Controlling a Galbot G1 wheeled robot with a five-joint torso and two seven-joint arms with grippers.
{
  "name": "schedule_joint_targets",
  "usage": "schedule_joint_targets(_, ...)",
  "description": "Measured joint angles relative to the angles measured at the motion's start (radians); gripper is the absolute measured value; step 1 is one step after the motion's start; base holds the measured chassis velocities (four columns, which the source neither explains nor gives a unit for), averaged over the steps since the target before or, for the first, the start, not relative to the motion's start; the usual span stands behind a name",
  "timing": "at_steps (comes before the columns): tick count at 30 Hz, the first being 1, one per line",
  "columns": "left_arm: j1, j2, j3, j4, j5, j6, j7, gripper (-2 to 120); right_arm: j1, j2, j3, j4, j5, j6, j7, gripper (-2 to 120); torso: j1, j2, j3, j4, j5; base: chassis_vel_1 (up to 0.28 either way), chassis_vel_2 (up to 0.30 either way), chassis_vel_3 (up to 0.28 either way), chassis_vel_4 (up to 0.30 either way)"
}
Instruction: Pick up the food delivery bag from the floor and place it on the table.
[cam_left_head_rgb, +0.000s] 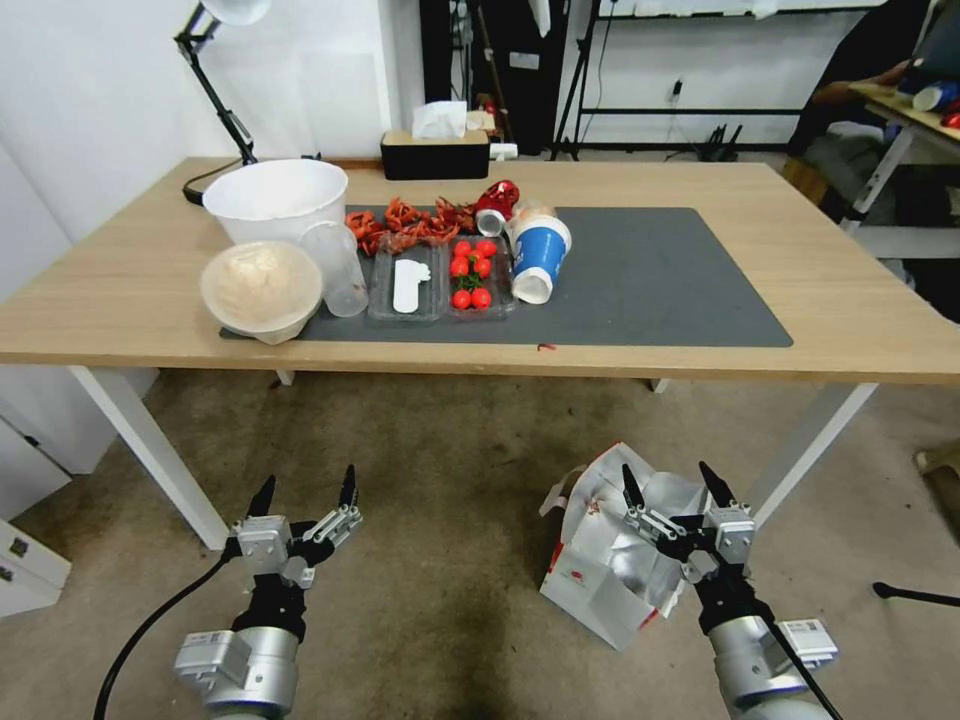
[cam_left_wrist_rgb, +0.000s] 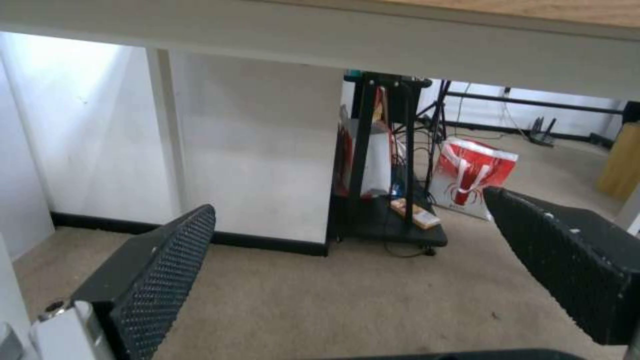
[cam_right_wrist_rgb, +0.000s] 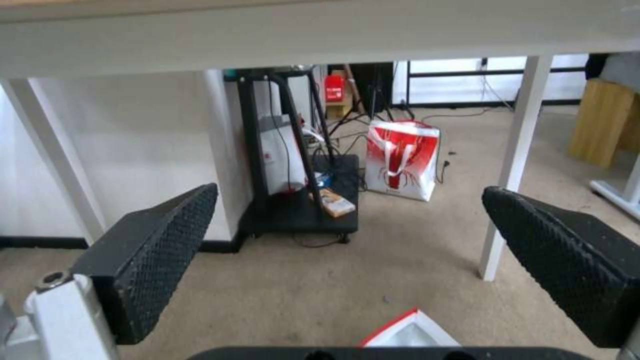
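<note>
Head view, left to right, with the table (cam_left_head_rgb: 150, 300) as landmark. The left gripper (cam_left_head_rgb: 305, 495) hangs above the floor (cam_left_head_rgb: 440, 470) in front of the table's near edge, close to the white front-left leg (cam_left_head_rgb: 145, 450), its two black fingers spread apart and holding nothing. In the left wrist view the same fingers (cam_left_wrist_rgb: 160, 280) stand wide apart over bare carpet (cam_left_wrist_rgb: 347, 300), under the table's white frame (cam_left_wrist_rgb: 333, 45).

On the tabletop, at the left end of the dark grey mat (cam_left_head_rgb: 660, 290), stand a large white bowl (cam_left_head_rgb: 277, 198), a lidded container of pale food (cam_left_head_rgb: 262, 288), a clear cup (cam_left_head_rgb: 335, 266), a clear tray with a white utensil (cam_left_head_rgb: 407, 285), a tray of red tomatoes (cam_left_head_rgb: 473, 272) and a tipped blue-and-white cup (cam_left_head_rgb: 538, 257). On the far left part of the mat, red crayfish shells (cam_left_head_rgb: 405, 225) lie near a black tissue box (cam_left_head_rgb: 435, 155) at the far edge.

The food delivery bag (cam_left_head_rgb: 600, 580) sits on the floor in front of the table's right half, beside the front-right leg (cam_left_head_rgb: 810, 450), its top open and silver lining showing. The right gripper (cam_left_head_rgb: 672, 485) is poised directly over the bag's open mouth, fingers parted and empty. In the right wrist view the fingers (cam_right_wrist_rgb: 557, 260) are spread wide, a red-trimmed corner of the bag (cam_right_wrist_rgb: 410, 332) lying just below them.
</note>
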Motion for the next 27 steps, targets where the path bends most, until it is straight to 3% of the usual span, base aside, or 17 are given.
schedule_joint_targets(27, -0.010, -0.001, 0.006, 0.022, 0.010, 0.000, -0.010, 100, 0.015, -0.015, -0.006, -0.017, 0.017, -0.009, 0.025, 100, -0.042, -0.111, -0.069, 0.0000, 0.0000, 0.000, 0.000, 0.000, 0.000)
